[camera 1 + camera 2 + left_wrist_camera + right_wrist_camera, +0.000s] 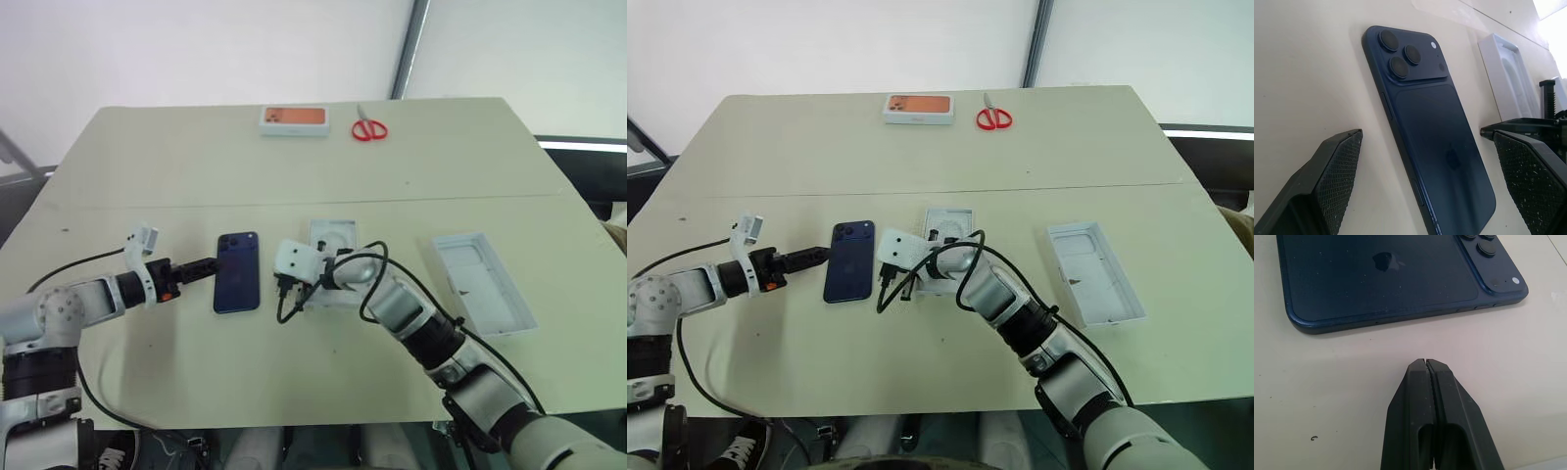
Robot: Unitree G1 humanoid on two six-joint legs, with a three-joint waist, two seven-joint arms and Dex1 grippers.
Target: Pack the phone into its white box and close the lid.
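Here the glossy navy phone (237, 272) is lying back-up on the matte cream table (196, 166), its rounded corners and raised camera square showing. The left gripper (1425, 171) is spreading its cross-hatched black pads around the phone's end. The right gripper (1428, 369) is pressing its fingers together just beside the phone, empty.

An orange-faced white box (293, 119) lies flat near the far edge of the pale table (176, 166) — just beside it, apart, rest red-handled scissors (368, 127), blades shut and pointing away. A faint seam crosses the tabletop.
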